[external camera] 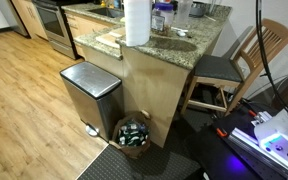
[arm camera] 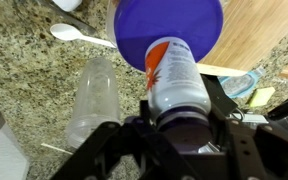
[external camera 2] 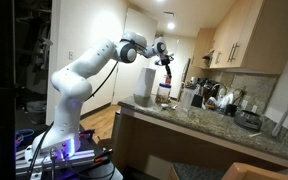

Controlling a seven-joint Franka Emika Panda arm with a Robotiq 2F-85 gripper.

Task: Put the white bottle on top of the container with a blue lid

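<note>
My gripper [arm camera: 174, 128] is shut on the white bottle [arm camera: 174, 72], a small bottle with an orange and blue label. I hold it just above the blue lid [arm camera: 142, 25] of the see-through container. In an exterior view my gripper [external camera 2: 167, 60] hangs over the container [external camera 2: 165, 94] on the granite counter, next to the tall paper towel roll [external camera 2: 146, 83]. The container [external camera: 161, 17] and the roll [external camera: 137, 22] also show in an exterior view at the counter's end. I cannot tell whether the bottle touches the lid.
A clear empty plastic cup stands on the counter beside the container, with a white spoon [arm camera: 79, 35] and a wooden board [arm camera: 269, 30] nearby. Below the counter stand a steel trash can [external camera: 91, 95], a basket [external camera: 134, 133] and a wooden chair [external camera: 249, 55].
</note>
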